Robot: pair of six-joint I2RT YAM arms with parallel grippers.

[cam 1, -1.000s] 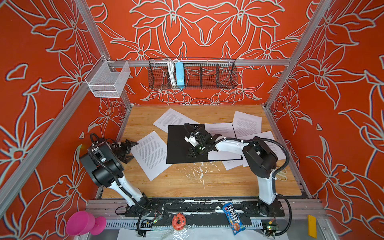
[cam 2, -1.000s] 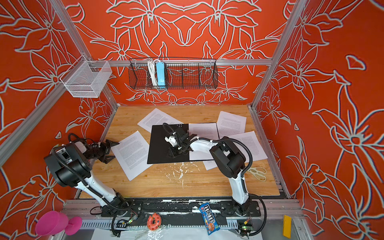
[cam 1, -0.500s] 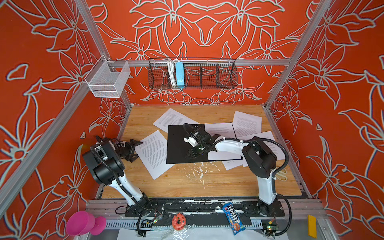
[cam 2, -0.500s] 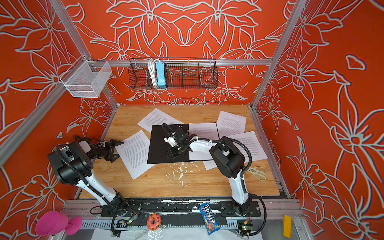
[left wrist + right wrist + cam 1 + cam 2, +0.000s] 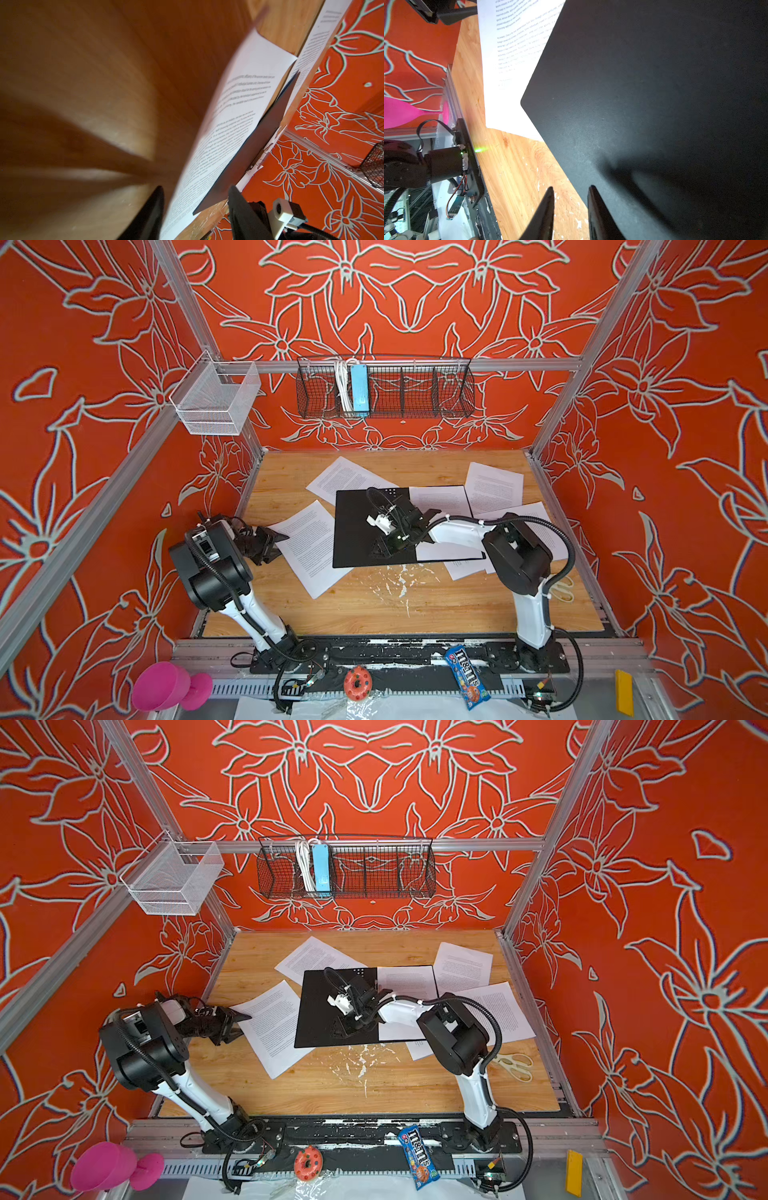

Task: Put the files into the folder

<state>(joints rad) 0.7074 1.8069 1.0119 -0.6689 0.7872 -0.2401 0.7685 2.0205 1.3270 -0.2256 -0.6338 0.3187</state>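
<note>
One white mesh basket (image 5: 216, 404) hangs on the left wall. Below it, at the left edge of the wooden table (image 5: 374, 614), the left gripper (image 5: 282, 547) has its jaws apart. They straddle the left edge of the leftmost sheet (image 5: 311, 547). In the wrist view that paper runs between the two fingers (image 5: 153, 209) without being squeezed. On the back wall, one black wire basket (image 5: 415, 393) is divided into compartments. Toward its left end it holds a light-blue power strip (image 5: 359, 389) and a bundled white cord (image 5: 341, 383) side by side. One folder (image 5: 353, 531) lies open at the middle of the table, black inside up. Its left half is bare and its right half carries one sheet (image 5: 440, 499). The right gripper (image 5: 571, 188) is over the bare half near the folder's front edge, jaws narrowly parted with nothing between them. I cannot tell whether it touches the folder. At least five sheets show in all:
- the one at the left gripper;
- one at the back (image 5: 345, 479), partly under the folder's rear corner;
- the one in the folder;
- one at the back right (image 5: 492, 487);
- one under the right arm (image 5: 540, 526).

One pair of scissors (image 5: 513, 1065) lies at the right edge of the table.
</note>
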